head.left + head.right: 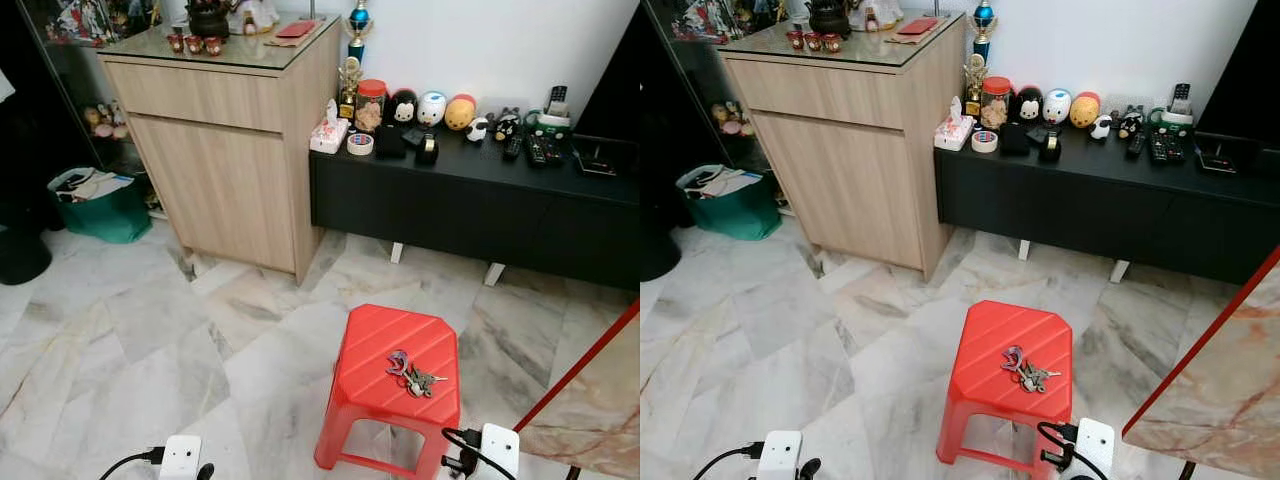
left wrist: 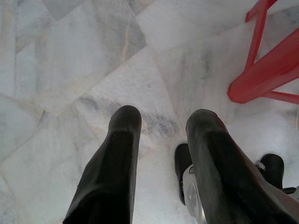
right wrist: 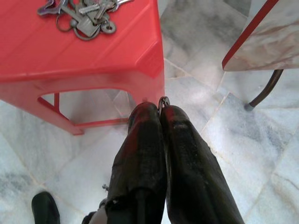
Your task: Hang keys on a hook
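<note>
Keys (image 1: 412,373) sit on the red stool (image 1: 365,385), nearer the right gripper (image 3: 161,108), jaws closed on a small metal thing, just past the stool's edge.

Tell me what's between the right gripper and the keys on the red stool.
Nothing but bare red stool top and its edge; the right wrist view shows the right gripper below the rim, the keys farther back.

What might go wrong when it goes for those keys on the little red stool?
The keys lie in a loose bunch near the edge of the red stool, so a nudge might knock them to the floor. The right gripper is shut and low beside the stool; rising, it may bump it. No hook is in sight, so finding one may take a while.
</note>
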Tool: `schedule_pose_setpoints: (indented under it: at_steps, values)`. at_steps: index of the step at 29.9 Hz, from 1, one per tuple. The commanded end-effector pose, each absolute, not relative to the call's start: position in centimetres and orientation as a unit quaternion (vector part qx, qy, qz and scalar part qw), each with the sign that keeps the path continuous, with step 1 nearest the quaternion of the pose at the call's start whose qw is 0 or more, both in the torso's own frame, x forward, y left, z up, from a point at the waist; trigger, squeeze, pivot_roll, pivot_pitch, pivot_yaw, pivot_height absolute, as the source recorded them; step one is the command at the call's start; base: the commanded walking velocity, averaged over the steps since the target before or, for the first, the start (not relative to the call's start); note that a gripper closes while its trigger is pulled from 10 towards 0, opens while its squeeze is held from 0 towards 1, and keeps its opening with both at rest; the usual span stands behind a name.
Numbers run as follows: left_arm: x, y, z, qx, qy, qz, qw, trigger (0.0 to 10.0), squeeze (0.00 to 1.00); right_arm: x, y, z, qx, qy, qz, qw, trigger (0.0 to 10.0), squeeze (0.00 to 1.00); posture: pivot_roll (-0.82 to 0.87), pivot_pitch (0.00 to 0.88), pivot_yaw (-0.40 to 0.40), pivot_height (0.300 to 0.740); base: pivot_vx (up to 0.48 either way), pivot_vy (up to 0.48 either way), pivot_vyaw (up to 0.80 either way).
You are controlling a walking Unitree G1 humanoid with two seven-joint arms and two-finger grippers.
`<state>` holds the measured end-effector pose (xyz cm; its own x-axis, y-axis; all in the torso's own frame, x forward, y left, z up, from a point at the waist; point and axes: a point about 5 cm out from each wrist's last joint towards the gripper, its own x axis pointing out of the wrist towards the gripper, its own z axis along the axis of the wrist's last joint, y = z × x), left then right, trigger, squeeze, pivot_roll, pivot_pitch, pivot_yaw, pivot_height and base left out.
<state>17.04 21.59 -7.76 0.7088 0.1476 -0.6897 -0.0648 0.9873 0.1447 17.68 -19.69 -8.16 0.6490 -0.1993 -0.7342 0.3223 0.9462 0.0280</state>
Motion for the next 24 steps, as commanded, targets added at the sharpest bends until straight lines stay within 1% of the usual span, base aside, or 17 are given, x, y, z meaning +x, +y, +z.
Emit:
schedule_pose_setpoints:
  at_steps: [1, 6, 24]
  values:
    - [16.84, 21.67, -7.86, 0.057, 0.381, 0.057, 0.921, 10.0, 0.00, 17.95, -19.72, -8.00, 0.082, 0.386, -0.150, 0.907, 10.0, 0.00, 0.01, 0.009, -0.020, 0.740, 0.000, 0.000, 0.00]
    - [16.83, 21.55, -7.87, 0.059, 0.381, 0.054, 0.921, 10.0, 0.00, 18.04, -19.74, -7.91, 0.081, 0.380, -0.154, 0.908, 10.0, 0.00, 0.00, 0.007, -0.019, 0.740, 0.000, 0.000, 0.00]
    - [16.98, 21.35, -7.81, 0.061, 0.377, 0.049, 0.923, 10.0, 0.00, 17.41, -20.20, -8.33, 0.090, 0.404, -0.152, 0.898, 10.0, 0.00, 0.00, 0.000, -0.017, 0.740, 0.000, -0.293, 0.00]
